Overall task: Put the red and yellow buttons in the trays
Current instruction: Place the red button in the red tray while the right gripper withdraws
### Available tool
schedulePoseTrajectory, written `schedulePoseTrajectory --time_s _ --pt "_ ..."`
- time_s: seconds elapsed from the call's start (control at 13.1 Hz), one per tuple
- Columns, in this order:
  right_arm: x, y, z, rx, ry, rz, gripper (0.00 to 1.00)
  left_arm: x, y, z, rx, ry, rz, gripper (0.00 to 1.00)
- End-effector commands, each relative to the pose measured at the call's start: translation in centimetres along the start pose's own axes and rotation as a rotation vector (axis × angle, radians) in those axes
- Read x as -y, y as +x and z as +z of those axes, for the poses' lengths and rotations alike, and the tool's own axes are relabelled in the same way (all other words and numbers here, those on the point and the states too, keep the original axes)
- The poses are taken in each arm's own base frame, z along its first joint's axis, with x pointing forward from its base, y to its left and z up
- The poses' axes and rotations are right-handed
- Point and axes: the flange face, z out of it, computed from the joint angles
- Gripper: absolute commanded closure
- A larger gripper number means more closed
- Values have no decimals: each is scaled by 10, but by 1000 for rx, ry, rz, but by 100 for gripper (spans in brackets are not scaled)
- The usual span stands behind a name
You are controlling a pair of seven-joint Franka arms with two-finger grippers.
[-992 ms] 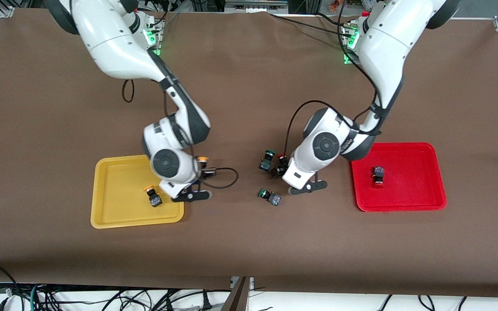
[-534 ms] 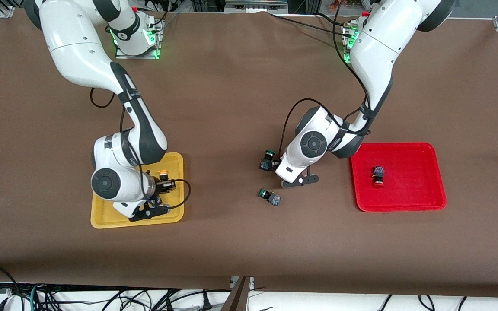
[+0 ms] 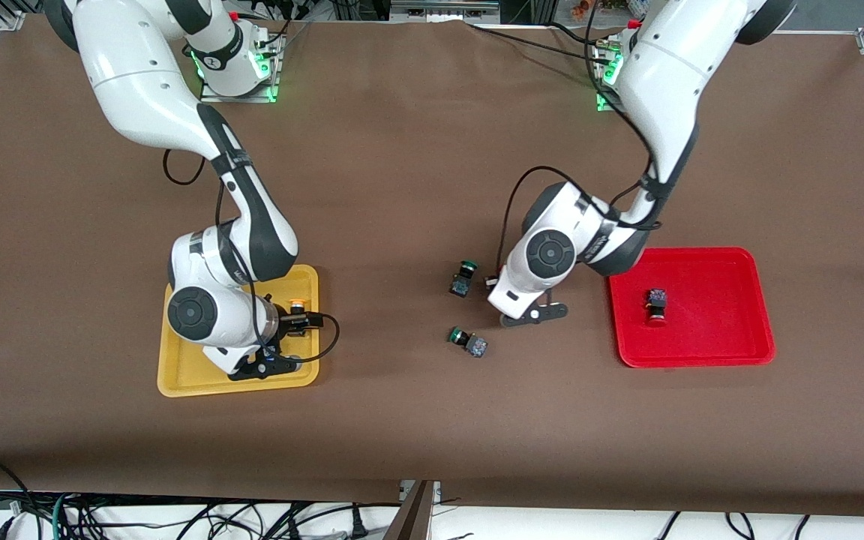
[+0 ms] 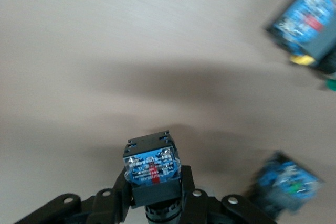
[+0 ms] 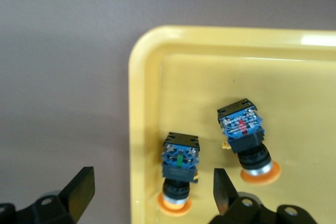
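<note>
Fingers (image 5: 224,190) of my right gripper (image 5: 152,192) stand released over the yellow tray (image 3: 184,375), two yellow buttons lying in it: one (image 5: 179,174) between the fingers, one (image 5: 245,137) just beside them. My left gripper (image 4: 155,205) hangs over the counter (image 3: 402,150) between the trays, clenched on a button (image 4: 152,166) whose cap is hidden; I judge it the second red one. Red tray (image 3: 747,330): one red button (image 3: 655,304), well apart from my left fingers. Green-capped switches, two, stay out of the count: one (image 3: 464,277) beside the left gripper, one (image 3: 468,340) near it, toward the front camera. Tally, as I judge it: three of four placed; remaining, carry the held button to the red tray. Surface: brown covering, otherwise bare. Room: cables hang below the counter's front edge.
</note>
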Motion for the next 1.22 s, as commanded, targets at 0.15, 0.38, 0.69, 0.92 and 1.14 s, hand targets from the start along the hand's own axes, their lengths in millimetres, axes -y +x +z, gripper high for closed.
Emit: schedulePoseTrajectory --time_s 0.15,0.38,0.69,0.92,1.14 --pt "1 -50 -147 -7 -20 78 0 154 45 -71 67 177 210 91" --pt "-19 -109 -238 -7 -34 89 0 278 97 -48 69 105 408 87" --pt "-40 -155 -260 -4 -64 61 0 347 108 19 5 27 549 78" --pt "-49 -153 -263 -12 -72 24 0 344 107 22 0 25 553 41" --pt "-50 -154 -263 -7 -72 6 0 344 108 -2 -30 34 557 0"
